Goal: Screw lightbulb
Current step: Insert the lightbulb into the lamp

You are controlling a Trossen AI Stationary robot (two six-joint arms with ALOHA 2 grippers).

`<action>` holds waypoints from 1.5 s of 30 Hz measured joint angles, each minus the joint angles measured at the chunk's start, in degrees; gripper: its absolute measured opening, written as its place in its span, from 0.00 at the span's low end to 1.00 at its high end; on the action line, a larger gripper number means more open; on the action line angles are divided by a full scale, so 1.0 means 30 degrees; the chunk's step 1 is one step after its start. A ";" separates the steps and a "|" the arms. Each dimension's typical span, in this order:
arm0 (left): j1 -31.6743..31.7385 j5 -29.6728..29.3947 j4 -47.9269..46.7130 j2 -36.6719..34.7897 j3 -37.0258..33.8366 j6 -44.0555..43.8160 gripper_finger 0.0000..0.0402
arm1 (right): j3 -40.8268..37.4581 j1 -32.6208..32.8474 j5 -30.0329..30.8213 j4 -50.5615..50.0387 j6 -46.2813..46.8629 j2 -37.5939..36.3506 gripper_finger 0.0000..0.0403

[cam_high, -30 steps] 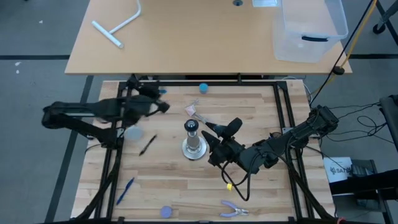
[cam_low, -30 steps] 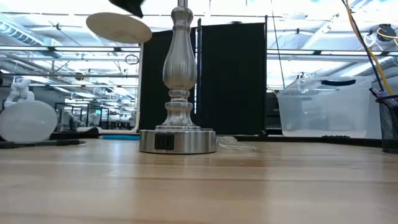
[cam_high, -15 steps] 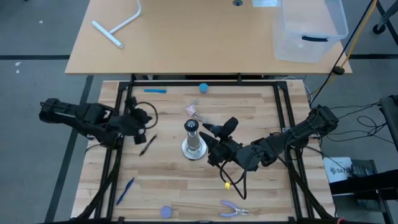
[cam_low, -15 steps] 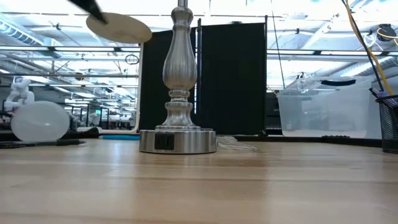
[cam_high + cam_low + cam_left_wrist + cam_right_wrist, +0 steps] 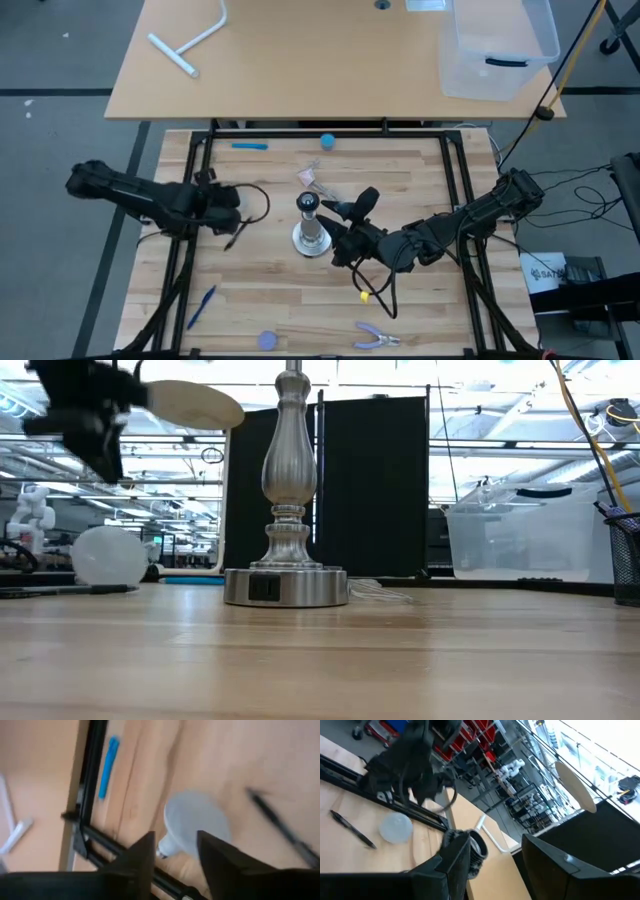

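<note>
Bulb position: the lightbulb [image 5: 109, 555] is lying on its side on the counter [image 5: 320, 650], at the left of the low view and just inside the left frame rail in the high view, partly under the left arm.
Left claw: the left claw [image 5: 174, 851] is hovering well above the lightbulb [image 5: 195, 827], its two fingers spread, with the silvery neck showing in the gap between them; nothing is being pinched.
Right claw: the right claw [image 5: 492, 852] is waiting at the middle of the high view, just right of the lamp stand [image 5: 312, 228], its fingers spread and framing the black socket top without visibly gripping it.
Risk, rolling: the bulb is round and is resting free, so a finger touching it off-centre is likely to be pushing it away toward the black frame rail [image 5: 125, 854] at the counter's left edge.
Risk, grip: closing on the tapered neck rather than the globe is liable to be squeezing the bulb out of the fingers; too hard a grip is risking the glass.
Risk, clutter: a black pen [image 5: 236, 234] is lying near the bulb, lower right of it in the high view, and could be getting caught in the closing fingers.
Change, bulb: compared with a second ago, the bulb is sitting farther right in the low view, having rolled along the counter.
Change, left arm: it is reaching lower in the high view than before, when it was stretched toward the upper middle, and its fingers are spreading from a pressed-together state.
Change, right arm: it is holding almost the same pose.
</note>
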 joint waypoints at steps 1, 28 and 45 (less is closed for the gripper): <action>0.0274 -0.0261 0.0260 0.0067 -0.0612 -0.0511 0.43 | 0.0000 0.0000 -0.0011 -0.0006 -0.0006 0.0000 0.42; 0.8290 0.4313 0.7833 0.2314 -0.1773 0.1920 0.64 | 0.0000 -0.0474 -0.0504 0.0008 0.0220 0.0000 0.42; 1.1388 0.3613 0.6319 0.3675 0.0302 0.4473 0.64 | 0.0000 -0.0606 -0.0484 -0.0318 0.0153 -0.0007 0.42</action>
